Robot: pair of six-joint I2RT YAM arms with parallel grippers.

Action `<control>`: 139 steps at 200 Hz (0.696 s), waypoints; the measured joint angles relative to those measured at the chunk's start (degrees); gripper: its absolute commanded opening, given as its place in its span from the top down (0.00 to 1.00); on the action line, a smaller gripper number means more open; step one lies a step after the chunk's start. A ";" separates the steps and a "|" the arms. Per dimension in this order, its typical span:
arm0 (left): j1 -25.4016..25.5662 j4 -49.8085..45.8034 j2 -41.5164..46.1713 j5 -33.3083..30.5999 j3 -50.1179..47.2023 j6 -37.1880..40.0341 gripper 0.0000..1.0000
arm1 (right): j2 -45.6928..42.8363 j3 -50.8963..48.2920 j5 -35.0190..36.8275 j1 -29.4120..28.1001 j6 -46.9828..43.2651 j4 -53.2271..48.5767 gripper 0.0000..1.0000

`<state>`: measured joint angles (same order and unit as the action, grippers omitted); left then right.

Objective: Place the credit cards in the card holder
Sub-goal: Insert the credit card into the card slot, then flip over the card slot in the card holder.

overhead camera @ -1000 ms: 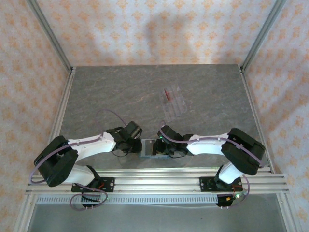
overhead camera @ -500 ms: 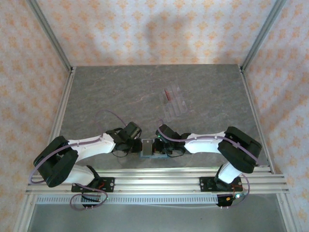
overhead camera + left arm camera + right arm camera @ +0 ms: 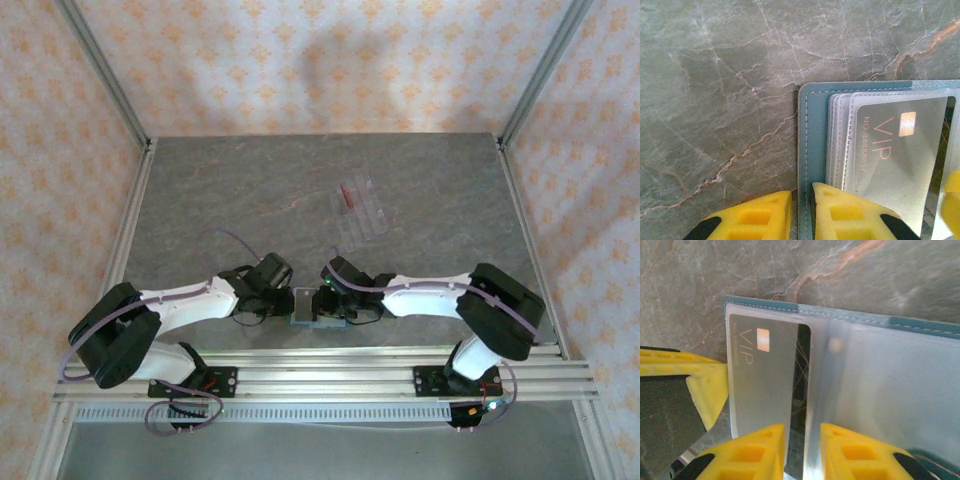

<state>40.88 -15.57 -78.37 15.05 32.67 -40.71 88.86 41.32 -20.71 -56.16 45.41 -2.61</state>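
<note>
Teal fold-over card holder [image 3: 812,130], open on the grey marbled bench [image 3: 715,100] at lower centre of the top view, is pinched at its cover edge by the left hand [image 3: 802,194]. A grey "VIP" card [image 3: 895,155] lies dimmed behind a clear sleeve [image 3: 880,385]. Whether the right hand [image 3: 802,427], nearly closed astride a sleeve leaf, grips it cannot be told.

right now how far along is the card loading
Done: one VIP card sits inside a clear sleeve of the open card holder. In hand: the left gripper pinches the holder's cover edge, the right gripper sits at the sleeves. Left: a reddish piece, maybe a card, lies by the clear rack.
</note>
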 measured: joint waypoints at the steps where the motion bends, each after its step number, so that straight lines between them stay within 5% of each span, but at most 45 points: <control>1: 0.00 0.04 0.02 -0.02 -0.02 0.00 0.82 | -0.11 0.02 0.02 0.07 -0.09 -0.22 0.71; 60: 0.00 0.50 0.24 -0.04 -0.37 -0.26 0.82 | -1.68 9.53 4.37 3.34 -9.05 -16.26 0.64; 139: 0.00 0.87 0.61 -0.09 -0.74 -0.44 0.81 | 4.55 12.33 8.37 3.30 -14.23 -23.34 0.64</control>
<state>40.88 -14.70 -77.76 14.96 31.92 -41.15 93.41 53.65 -12.34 -52.86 31.18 -25.96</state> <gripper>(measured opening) 0.188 0.362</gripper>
